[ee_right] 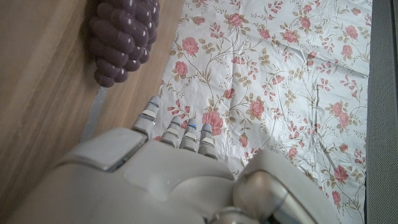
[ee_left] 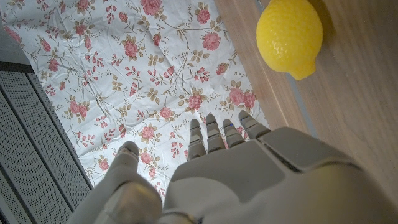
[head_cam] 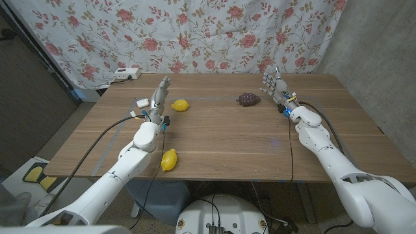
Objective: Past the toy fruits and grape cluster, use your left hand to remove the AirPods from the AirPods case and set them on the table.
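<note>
airpods case [head_cam: 142, 102] | white | on table, far left, beside lemon [head_cam: 180, 105]

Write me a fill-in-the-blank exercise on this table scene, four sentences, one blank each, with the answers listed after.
1. The small white AirPods case lies on the robot's ____ side of the wooden table.
2. The number of yellow toy lemons on the table, far and near, is ____.
3. The dark purple toy grape cluster lies nearest the ____ hand.
4. The left hand holds ____.

Missing words: left; two; right; nothing
</note>
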Available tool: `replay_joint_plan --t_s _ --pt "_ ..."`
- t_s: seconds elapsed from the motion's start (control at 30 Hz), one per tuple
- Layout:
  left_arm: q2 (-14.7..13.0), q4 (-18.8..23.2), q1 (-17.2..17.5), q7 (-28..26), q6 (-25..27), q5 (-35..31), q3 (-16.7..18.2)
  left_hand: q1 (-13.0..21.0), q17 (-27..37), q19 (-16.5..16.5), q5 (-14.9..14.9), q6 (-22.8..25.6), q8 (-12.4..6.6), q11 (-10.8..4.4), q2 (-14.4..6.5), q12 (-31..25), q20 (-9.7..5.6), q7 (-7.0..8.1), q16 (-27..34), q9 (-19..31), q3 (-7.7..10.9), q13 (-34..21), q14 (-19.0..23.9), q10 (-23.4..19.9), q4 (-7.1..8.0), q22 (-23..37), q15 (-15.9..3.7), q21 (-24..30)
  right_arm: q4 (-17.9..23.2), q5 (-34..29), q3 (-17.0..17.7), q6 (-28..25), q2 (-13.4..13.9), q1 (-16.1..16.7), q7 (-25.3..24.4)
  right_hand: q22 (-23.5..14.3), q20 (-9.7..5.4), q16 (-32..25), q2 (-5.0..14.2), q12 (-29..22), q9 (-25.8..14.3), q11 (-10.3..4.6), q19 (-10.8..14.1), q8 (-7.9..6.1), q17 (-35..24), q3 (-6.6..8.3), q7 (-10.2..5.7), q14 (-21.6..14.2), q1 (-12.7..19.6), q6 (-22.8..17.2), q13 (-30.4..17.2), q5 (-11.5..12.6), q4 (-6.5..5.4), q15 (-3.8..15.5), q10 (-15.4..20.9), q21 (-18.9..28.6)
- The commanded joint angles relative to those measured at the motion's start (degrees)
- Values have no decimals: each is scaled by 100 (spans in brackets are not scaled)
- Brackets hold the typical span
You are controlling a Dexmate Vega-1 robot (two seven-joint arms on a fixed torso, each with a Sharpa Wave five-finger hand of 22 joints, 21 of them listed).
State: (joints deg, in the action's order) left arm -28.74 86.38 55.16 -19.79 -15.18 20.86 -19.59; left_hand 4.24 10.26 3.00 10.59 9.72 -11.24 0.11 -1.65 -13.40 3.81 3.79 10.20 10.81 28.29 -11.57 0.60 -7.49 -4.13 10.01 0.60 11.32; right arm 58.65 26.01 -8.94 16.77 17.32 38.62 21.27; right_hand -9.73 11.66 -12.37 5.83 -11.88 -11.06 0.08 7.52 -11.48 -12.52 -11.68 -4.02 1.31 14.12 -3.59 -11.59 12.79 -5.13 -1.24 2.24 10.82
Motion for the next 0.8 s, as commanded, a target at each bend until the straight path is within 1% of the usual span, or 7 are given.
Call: replay_joint_plan --t_s 0.03,0.57,0.6,0.67,0.7,0.73,0.8 --pt "-9 221 145 -299 285 -85 163 65 8 26 30 -20 10 3 -7 -15 62 85 55 7 17 -31 17 -32 -60 20 -41 20 -576 -120 -9 318 -166 -327 134 -21 11 -26 -6 -35 -26 -12 13 -36 0 -12 -13 18 97 -26 -23 11 41 32 49 20" --pt "57 680 350 -903 805 -280 346 148 11 30 18 -183 52 -17 -35 -25 150 148 72 8 53 -46 76 -63 -133 23 15 15 -1131 -205 41 536 -323 -644 299 -20 8 -28 -4 -37 -26 7 9 -37 6 3 -14 6 145 -36 -23 4 68 42 74 17" --pt "21 761 384 -950 912 -309 363 157 12 33 16 -197 53 -34 -34 -16 166 186 72 8 55 -48 78 -42 -143 24 19 16 -1161 -214 41 543 -332 -662 311 -20 4 -28 -4 -37 -27 9 8 -37 6 4 -19 5 148 -37 -23 3 69 41 75 17" --pt "-78 1062 473 -1241 1354 -528 382 264 16 30 16 -43 -22 -143 -75 3 182 498 69 8 105 -61 81 14 -224 28 44 13 -1221 -228 45 562 -358 -695 324 -20 3 -28 -4 -37 -27 7 9 -38 6 5 -17 5 150 -40 -23 2 70 41 76 17" --pt "-95 1159 507 -1323 1495 -580 397 293 18 24 17 35 -50 -172 -91 1 186 562 74 7 121 -64 95 14 -244 30 44 12 -1253 -236 46 573 -371 -711 332 -20 6 -28 -4 -35 -27 7 7 -38 6 5 -18 4 153 -42 -23 1 72 41 74 16" --pt "-75 1167 522 -1341 1501 -571 422 347 23 64 16 159 -81 -257 -116 -4 320 668 95 3 149 -72 159 14 -283 37 10 30 -1268 -242 50 577 -384 -718 326 -20 3 -28 -4 -36 -27 6 6 -38 6 6 -16 4 154 -43 -23 1 72 41 77 16" --pt "-73 1122 540 -1231 1405 -489 471 375 25 100 14 257 -107 -309 -124 -5 382 705 108 1 161 -76 203 16 -306 43 10 45 -1302 -250 55 587 -408 -735 340 -20 6 -28 -3 -35 -27 6 8 -38 6 7 -17 5 156 -42 -23 0 74 41 77 16"
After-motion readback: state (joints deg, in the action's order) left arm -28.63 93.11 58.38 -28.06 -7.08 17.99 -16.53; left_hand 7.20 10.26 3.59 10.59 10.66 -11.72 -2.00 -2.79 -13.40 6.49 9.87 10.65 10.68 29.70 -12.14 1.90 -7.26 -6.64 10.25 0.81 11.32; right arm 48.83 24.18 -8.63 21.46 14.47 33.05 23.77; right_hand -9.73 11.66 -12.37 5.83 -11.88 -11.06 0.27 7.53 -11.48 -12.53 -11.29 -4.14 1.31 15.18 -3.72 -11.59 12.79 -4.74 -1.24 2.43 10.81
